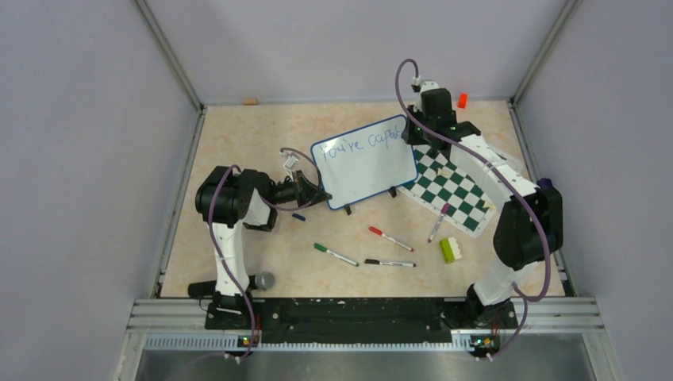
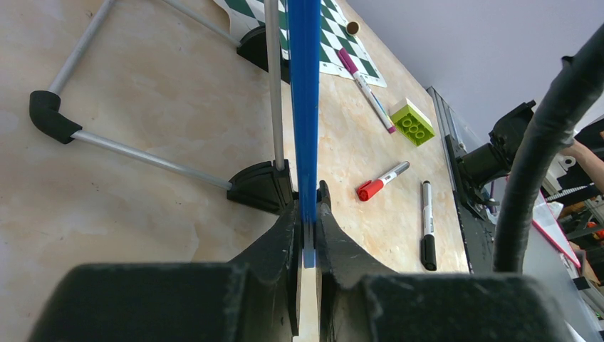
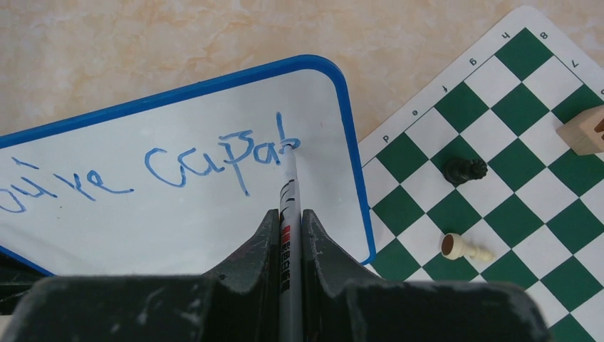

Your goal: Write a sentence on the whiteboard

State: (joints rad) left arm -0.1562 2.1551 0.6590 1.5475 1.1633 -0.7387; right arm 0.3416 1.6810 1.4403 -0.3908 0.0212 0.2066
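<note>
So the whiteboard [image 1: 365, 163] sits in the middle of the table [image 1: 254, 135], propped up at a lean on its wire legs [image 2: 142, 157], with its right corner just beside the chess mat [image 1: 452, 190]. The left jaws are pinched almost shut on the thin blue frame at the board's left edge. The right jaws are clamped tight on the marker [image 3: 288, 206], tip touching the board at the end of "capab". Biggest worry imo: the sentence [image 3: 214, 164] is running out of room. That last "b" is already near the right frame, so the remaining letters could end up squished, or the tip could ride up onto the blue rim and skip. Second thing, the left hold is only on a skinny edge. If the pen pushes too hard, I'd guess the board pivots around that pinch or skates on its black feet [image 2: 260, 187], and the stroke smears or goes crooked. The marker itself is held in a narrow pinch along its barrel, so sideways drag might twist it or push it back up through the jaws, giving faint or broken lines. Also, the right arm hangs over the mat with a black piece [image 3: 464, 169] and a pale piece [image 3: 463, 247] close by, so a wide move could knock those over.
</note>
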